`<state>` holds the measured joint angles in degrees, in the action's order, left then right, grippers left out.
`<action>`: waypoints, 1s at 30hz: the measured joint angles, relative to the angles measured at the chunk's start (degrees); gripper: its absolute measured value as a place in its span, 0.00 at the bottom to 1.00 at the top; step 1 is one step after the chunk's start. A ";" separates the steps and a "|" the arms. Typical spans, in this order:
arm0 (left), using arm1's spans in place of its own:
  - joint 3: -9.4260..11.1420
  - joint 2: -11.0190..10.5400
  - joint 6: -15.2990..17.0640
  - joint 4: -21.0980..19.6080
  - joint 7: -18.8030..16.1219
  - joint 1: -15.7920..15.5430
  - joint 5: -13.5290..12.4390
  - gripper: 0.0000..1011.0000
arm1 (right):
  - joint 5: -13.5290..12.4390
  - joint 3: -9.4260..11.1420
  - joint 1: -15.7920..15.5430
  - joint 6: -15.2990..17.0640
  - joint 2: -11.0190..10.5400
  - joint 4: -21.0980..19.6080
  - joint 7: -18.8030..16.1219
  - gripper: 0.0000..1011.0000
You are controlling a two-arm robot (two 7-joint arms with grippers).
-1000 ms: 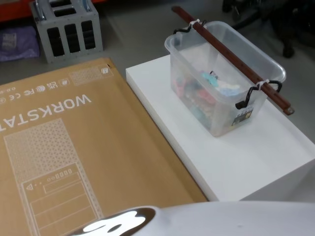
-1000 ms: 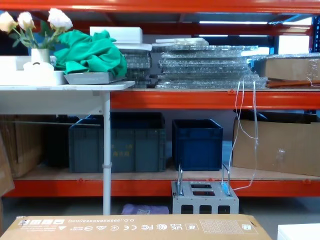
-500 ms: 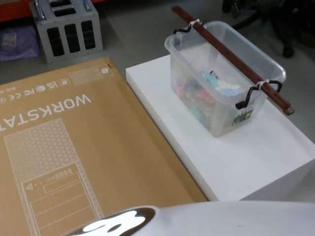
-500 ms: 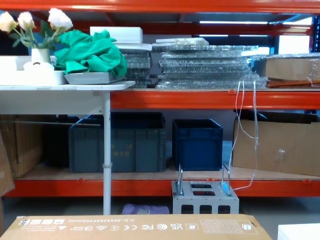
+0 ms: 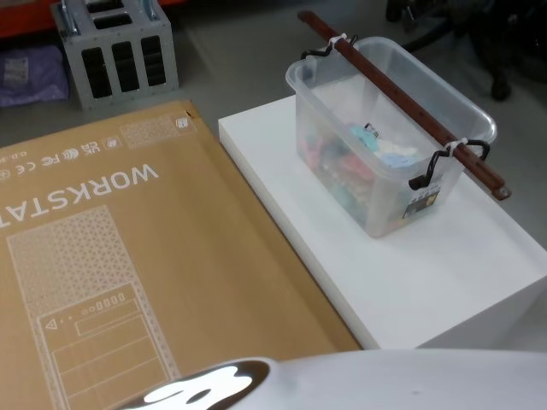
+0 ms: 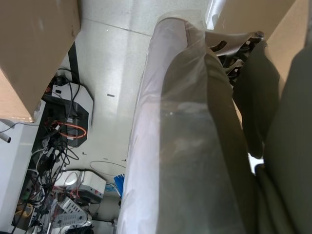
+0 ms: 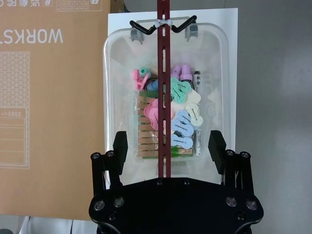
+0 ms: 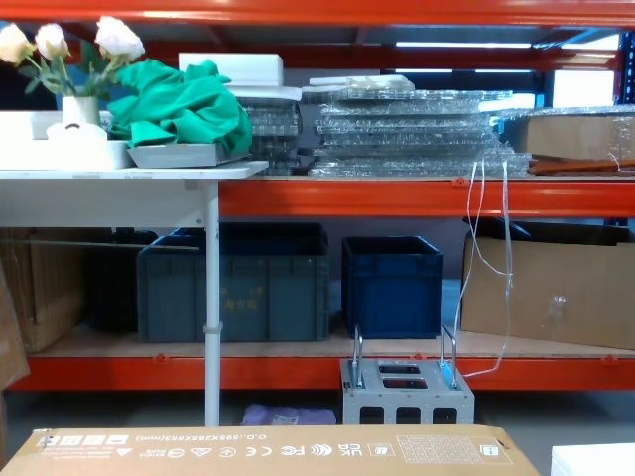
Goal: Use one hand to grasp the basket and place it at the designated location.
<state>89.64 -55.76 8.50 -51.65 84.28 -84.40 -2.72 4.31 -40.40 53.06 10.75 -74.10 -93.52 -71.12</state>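
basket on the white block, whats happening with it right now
Nothing has hold of it yet. The basket, a clear plastic tub of coloured clothespins with a reddish-brown bar tied across its black hooks as a handle, sits on the white platform beside the large cardboard box. The right gripper hangs open above it, fingers on either side of the bar, not touching.

You are looking at a clear, whitish basket point(image 5: 389, 137) showing pink, mint, pale-blue and lilac pegs point(image 7: 170, 114) inside. A dark red-brown bar point(image 5: 402, 98) is crossing it on black hooks point(image 5: 426, 171). The platform point(image 5: 427, 256) is showing white, the box point(image 5: 128, 256) tan with white print. The gripper point(image 7: 165, 146) is looking black.
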 joint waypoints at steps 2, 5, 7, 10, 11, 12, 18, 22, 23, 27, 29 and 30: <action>0.00 0.00 0.00 0.00 0.00 0.00 0.00 0.00 | 0.02 -0.01 0.01 0.00 0.01 0.01 -0.01 0.99; 0.00 0.00 0.00 0.00 0.00 0.00 0.00 0.00 | 0.05 -0.02 0.03 0.00 0.01 0.03 -0.02 0.99; 0.00 0.00 0.00 0.00 0.00 0.00 0.00 0.00 | 0.06 -0.03 0.03 0.00 0.02 0.03 -0.03 0.99; 0.00 0.00 0.00 0.00 0.00 0.00 0.00 0.00 | 0.08 -0.05 0.05 0.00 0.02 0.03 -0.04 0.99; 0.00 0.00 0.00 0.00 0.00 0.00 0.00 0.00 | 0.08 -0.06 0.05 0.00 0.02 0.03 -0.04 0.99; 0.00 0.00 0.00 0.00 0.00 0.00 0.00 0.00 | 0.09 -0.07 0.05 0.00 0.02 0.03 -0.04 0.99; 0.00 0.00 0.00 0.00 0.00 0.00 0.00 0.00 | 0.11 -0.09 0.05 0.00 0.02 0.03 -0.04 0.99; 0.00 0.00 0.00 0.00 0.00 0.00 0.00 0.00 | 0.14 -0.09 0.05 0.00 0.02 0.04 -0.04 0.99; 0.00 0.00 0.00 0.00 0.00 0.00 0.00 0.00 | 0.15 -0.09 0.05 0.00 0.02 0.04 -0.04 0.99; 0.00 0.00 0.00 0.00 0.00 0.00 0.00 0.00 | 0.17 -0.09 0.05 0.00 0.02 0.03 -0.04 0.99; 0.00 0.00 0.00 0.00 0.00 0.00 0.00 0.00 | 0.17 -0.09 0.06 0.00 0.02 0.03 -0.04 0.99; 0.00 0.00 0.00 0.00 0.00 0.00 0.00 0.00 | 0.18 -0.09 0.06 0.00 0.02 0.04 -0.04 0.99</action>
<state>89.64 -55.76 8.50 -51.66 84.28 -84.40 -2.71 4.49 -40.49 53.11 10.75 -74.08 -93.49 -71.16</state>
